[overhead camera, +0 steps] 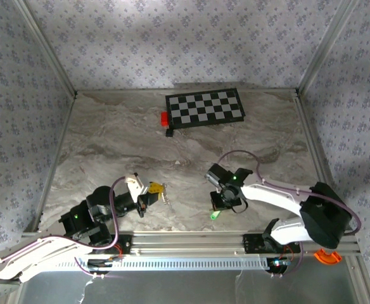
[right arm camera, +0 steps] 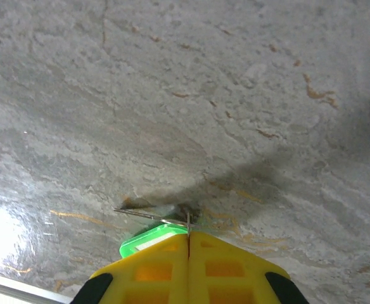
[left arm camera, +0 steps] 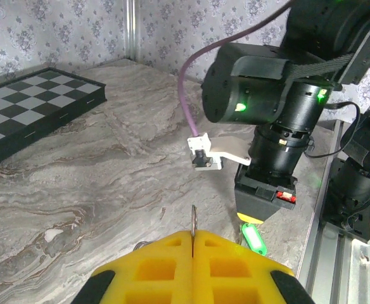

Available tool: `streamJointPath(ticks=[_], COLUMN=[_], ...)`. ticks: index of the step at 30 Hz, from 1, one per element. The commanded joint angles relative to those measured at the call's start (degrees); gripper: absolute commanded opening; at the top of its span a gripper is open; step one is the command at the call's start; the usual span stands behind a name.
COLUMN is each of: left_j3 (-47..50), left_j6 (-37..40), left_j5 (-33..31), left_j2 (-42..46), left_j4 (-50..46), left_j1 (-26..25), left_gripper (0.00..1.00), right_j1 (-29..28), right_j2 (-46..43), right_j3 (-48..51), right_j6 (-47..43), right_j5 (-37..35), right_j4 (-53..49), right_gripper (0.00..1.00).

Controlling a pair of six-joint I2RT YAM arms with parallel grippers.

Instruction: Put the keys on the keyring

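Note:
My left gripper (overhead camera: 154, 189) (left arm camera: 192, 233) is shut on the keyring (left arm camera: 193, 219), a thin silvery ring seen edge-on that sticks up from between the yellow pads. In the top view the keyring (overhead camera: 164, 197) juts out toward the right arm. My right gripper (overhead camera: 220, 204) (right arm camera: 189, 233) points down at the marble, shut on the keys (right arm camera: 148, 217), a thin grey key running left from the pad tips. The green tag (right arm camera: 146, 240) (overhead camera: 215, 215) (left arm camera: 255, 239) hangs just below it, close to the table. The two grippers are apart, the left one facing the right.
A checkerboard (overhead camera: 205, 107) (left arm camera: 33, 104) lies at the back of the marble table (overhead camera: 109, 145), with a small red block (overhead camera: 165, 118) and a small black piece (overhead camera: 170, 132) at its left corner. An aluminium rail (overhead camera: 191, 240) runs along the near edge.

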State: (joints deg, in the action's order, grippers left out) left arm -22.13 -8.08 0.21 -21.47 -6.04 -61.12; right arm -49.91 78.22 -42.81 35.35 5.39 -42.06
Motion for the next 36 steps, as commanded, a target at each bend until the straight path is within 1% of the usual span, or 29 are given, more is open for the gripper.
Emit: streamJointPath(ticks=[1,3,5,9,14,25,31,32,36], left_j3=[0.50,0.98,1.29,1.74,2.03,2.49,2.62,2.62,2.57], left_j6=[-0.60,-0.96,-1.49,-2.16,-2.13,-2.20,-2.21,-2.21,-2.30], left_j5=[1.02,1.28,1.53,1.95,1.33,2.19,2.47,2.43,2.60], left_j2=[0.61,0.73,0.85,1.41,2.78,5.08,5.64,5.65,5.41], left_j4=[3.65,4.17,4.55,4.46,3.81,3.92,4.11,4.11,4.20], left_j1=[0.21,0.22,0.21,0.21,0.19,0.19,0.19,0.21,0.21], left_gripper=[0.00,0.00,0.00,0.00,0.00,0.00,0.00,0.00,0.00], right_j1=[0.03,0.35,1.36,1.84,1.77,1.79,2.05,2.08,1.46], right_j2=[3.70,5.91,7.12,9.94,11.90,13.46,12.43,12.12,9.67], right_j3=[-4.55,-6.03,-6.04,-7.89,-10.71,-9.85,-9.19,-9.06,-8.62], right_j6=[-6.64,-8.58,-9.96,-11.08,-11.95,-11.86,-10.92,-10.70,-8.87], right_j5=[1.31,3.69,7.22,8.96,8.13,7.97,6.92,6.81,4.48], right_j4=[-9.98,-12.64,-12.31,-13.18,-15.04,-14.20,-13.06,-12.76,-11.87], right_gripper=[0.00,0.00,0.00,0.00,0.00,0.01,0.10,0.13,0.32])
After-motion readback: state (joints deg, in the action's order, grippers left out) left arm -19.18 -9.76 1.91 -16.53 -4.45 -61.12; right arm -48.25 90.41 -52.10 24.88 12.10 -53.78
